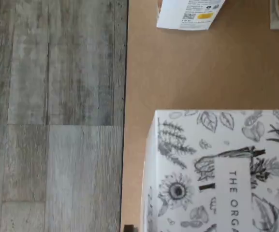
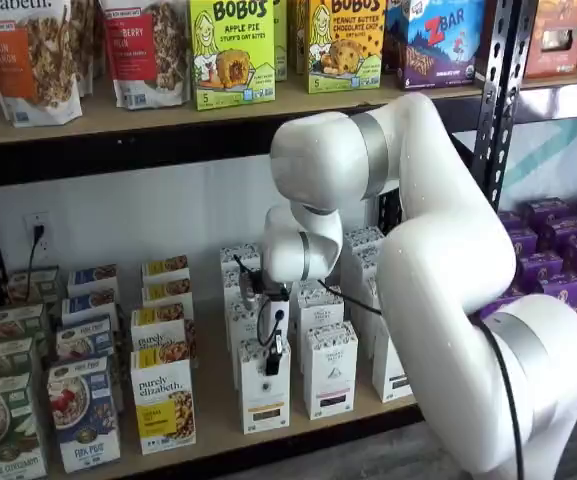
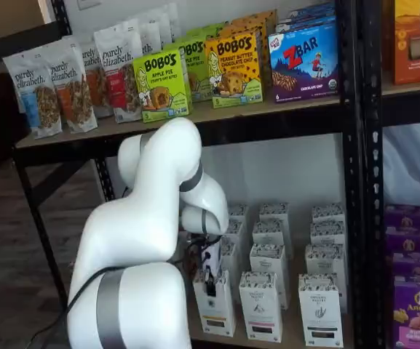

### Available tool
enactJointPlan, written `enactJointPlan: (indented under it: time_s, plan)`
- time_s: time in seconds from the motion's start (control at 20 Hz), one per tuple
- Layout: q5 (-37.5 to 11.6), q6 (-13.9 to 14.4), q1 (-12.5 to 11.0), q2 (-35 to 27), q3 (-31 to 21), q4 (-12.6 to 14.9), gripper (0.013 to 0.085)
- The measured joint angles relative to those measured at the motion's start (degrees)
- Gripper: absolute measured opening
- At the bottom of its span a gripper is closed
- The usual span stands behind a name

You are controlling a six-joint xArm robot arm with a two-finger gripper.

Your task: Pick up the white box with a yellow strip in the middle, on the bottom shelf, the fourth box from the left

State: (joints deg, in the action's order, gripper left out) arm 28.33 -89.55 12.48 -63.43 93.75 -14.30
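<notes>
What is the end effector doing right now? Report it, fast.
End effector: down at the top of the white box on the bottom shelf; open or closed cannot be told.

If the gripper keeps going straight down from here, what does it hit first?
Most likely the white box: the gripper hangs right at its top in both shelf views. Whether its fingers straddle the box or land on the top, I cannot tell.

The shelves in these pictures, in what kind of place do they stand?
Probably a mock grocery aisle or a small store set up for robot picking. Black metal racks with tan wooden boards carry rows of packaged food: yellow-green Bobo's bar boxes, a blue Zbar box and slim white cartons with speckled tops, all facing front.
</notes>
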Motion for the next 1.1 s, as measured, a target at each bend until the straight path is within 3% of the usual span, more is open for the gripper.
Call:
enactJointPlan:
  time_s: [0.75, 0.95, 1.1]
  plan:
    - [0.5, -1.3, -0.1, 0.4, -0.3, -1.4, 0.0690]
    - [0.6, -1.7, -0.2, 0.6, -0.5, -1.7, 0.0570]
    - [0.6, -1.9, -0.3, 0.8, -0.6, -1.9, 0.0530]
